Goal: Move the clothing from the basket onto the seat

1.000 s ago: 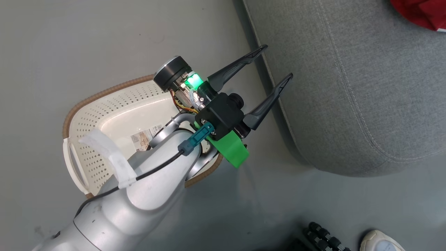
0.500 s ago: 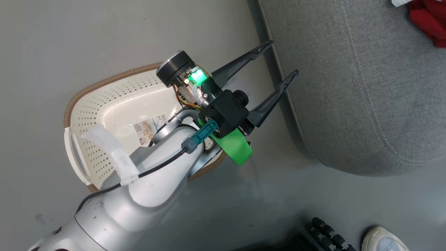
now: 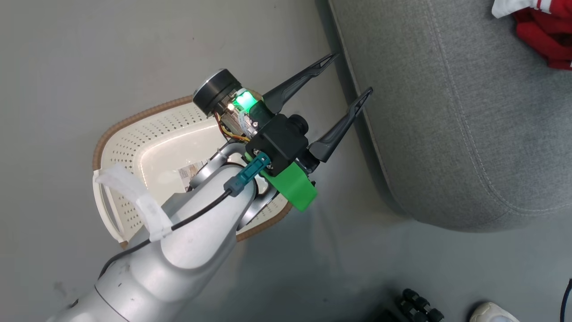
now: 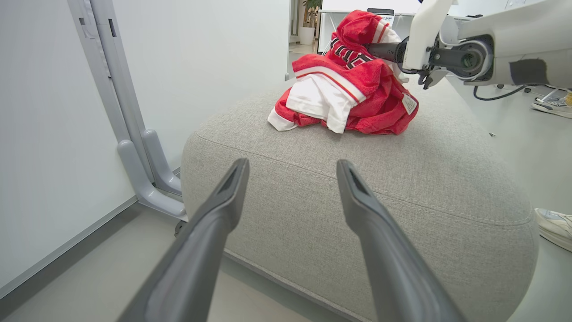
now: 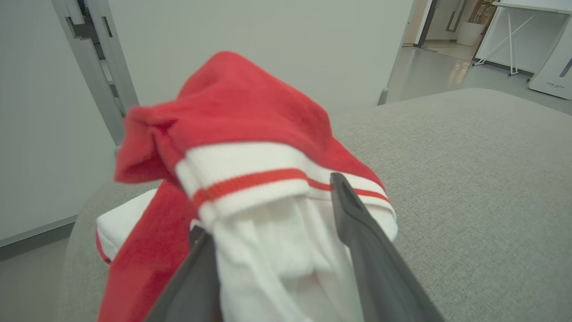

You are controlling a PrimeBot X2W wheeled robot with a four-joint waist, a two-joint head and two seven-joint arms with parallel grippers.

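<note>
The clothing (image 4: 348, 89) is a red and white heap lying on top of the grey seat (image 4: 357, 188); it also shows at the seat's far corner (image 3: 545, 36). My right gripper (image 5: 268, 205) reaches into the heap from the right (image 4: 377, 49). Its jaws stand apart, with white cloth draped between the fingers (image 5: 357, 232). My left gripper (image 3: 351, 73) is open and holds nothing. It hovers between the basket (image 3: 134, 134) and the seat's edge (image 3: 447, 112), pointing at the seat's side (image 4: 292, 165). The left arm covers part of the basket, whose visible floor holds a paper label.
A grey metal post (image 4: 134, 147) stands against the white wall left of the seat. A person's shoe (image 3: 491, 313) and black rollers (image 3: 415, 306) are on the floor at the lower right. More shoes (image 4: 554, 223) lie beyond the seat.
The head view has shifted, so more of the red and white clothing shows at the top right. My right gripper's jaws have parted from shut. The left gripper stays open.
</note>
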